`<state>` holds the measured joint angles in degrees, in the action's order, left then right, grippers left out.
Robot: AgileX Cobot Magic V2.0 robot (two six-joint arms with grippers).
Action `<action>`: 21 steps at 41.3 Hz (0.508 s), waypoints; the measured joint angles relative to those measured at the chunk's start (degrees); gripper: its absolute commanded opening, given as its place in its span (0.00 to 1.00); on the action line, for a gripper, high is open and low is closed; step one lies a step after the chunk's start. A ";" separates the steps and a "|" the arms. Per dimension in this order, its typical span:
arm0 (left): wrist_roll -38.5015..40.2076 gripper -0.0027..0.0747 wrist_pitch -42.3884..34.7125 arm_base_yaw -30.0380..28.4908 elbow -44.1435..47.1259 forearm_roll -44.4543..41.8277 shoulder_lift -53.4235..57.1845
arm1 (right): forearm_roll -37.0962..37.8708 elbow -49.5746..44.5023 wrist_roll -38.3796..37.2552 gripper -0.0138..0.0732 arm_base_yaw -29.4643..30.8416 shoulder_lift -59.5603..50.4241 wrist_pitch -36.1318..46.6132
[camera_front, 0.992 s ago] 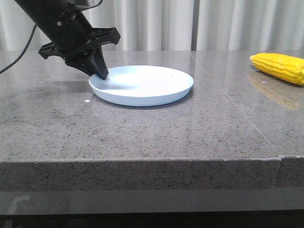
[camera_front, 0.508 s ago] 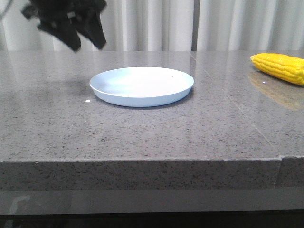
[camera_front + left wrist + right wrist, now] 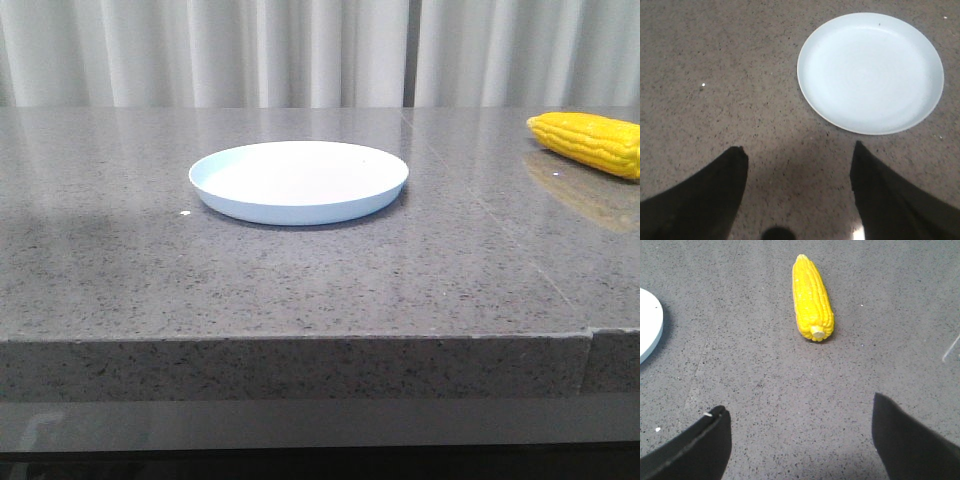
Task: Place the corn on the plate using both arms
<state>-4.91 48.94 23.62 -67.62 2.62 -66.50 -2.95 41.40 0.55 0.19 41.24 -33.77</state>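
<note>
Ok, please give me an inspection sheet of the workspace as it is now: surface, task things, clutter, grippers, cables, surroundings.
Surface: grey speckled stone table, a seam line on its right part.
Plate: lies flat near the middle, nothing on it.
Corn: lies on the table at the far right, apart from the plate.
Clutter: a few small white specks on the table.
Left gripper: open, above bare table beside the plate.
Right gripper: open, holds nothing, stub end of corn ahead.
Cables: nothing seen.
Surroundings: pale curtain behind the table.
</note>
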 measured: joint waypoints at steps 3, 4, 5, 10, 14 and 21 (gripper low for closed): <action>1.15 0.60 0.00 0.00 3.61 0.00 5.08 | 0.00 0.00 0.00 0.85 0.00 0.00 0.00; 1.53 0.60 0.00 0.00 4.99 0.00 7.09 | 0.00 0.00 0.00 0.85 0.00 0.00 0.00; 2.00 0.60 0.00 0.00 6.35 0.00 8.59 | 0.00 0.00 0.00 0.85 0.00 0.00 0.10; 2.81 0.60 0.13 0.00 11.39 0.00 16.86 | 0.00 0.00 0.00 0.85 0.00 0.00 0.09; 3.04 0.60 0.49 0.00 14.88 0.00 22.41 | 0.00 0.00 0.00 0.85 0.00 0.00 0.09; 3.17 0.60 1.08 0.00 18.11 0.00 30.13 | 0.00 0.00 0.00 0.85 0.00 0.00 0.09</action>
<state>-1.74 50.02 23.62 -49.51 2.62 -36.37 -2.95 41.40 0.55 0.19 41.24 -33.68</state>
